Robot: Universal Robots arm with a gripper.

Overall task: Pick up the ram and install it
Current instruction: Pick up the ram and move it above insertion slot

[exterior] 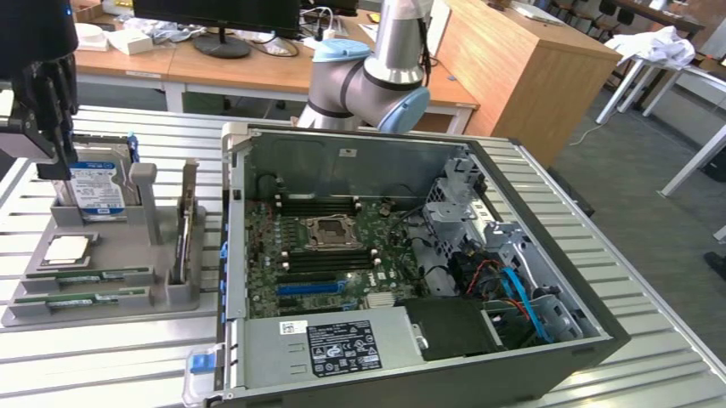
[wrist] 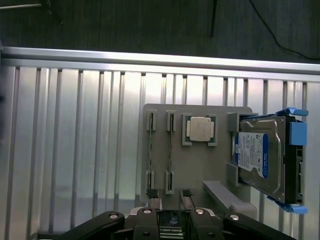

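Green ram (exterior: 100, 274) sits in a grey tray (exterior: 125, 251), two sticks in parallel slots at the lower left of the exterior view, untouched. The same tray carries a processor chip (exterior: 66, 248) and an upright hard drive (exterior: 97, 191). Hand (exterior: 51, 161) hangs above the tray at upper left, partly open, holding nothing. Open computer case (exterior: 340, 161) stands centre frame on the slatted counter (exterior: 102, 365).
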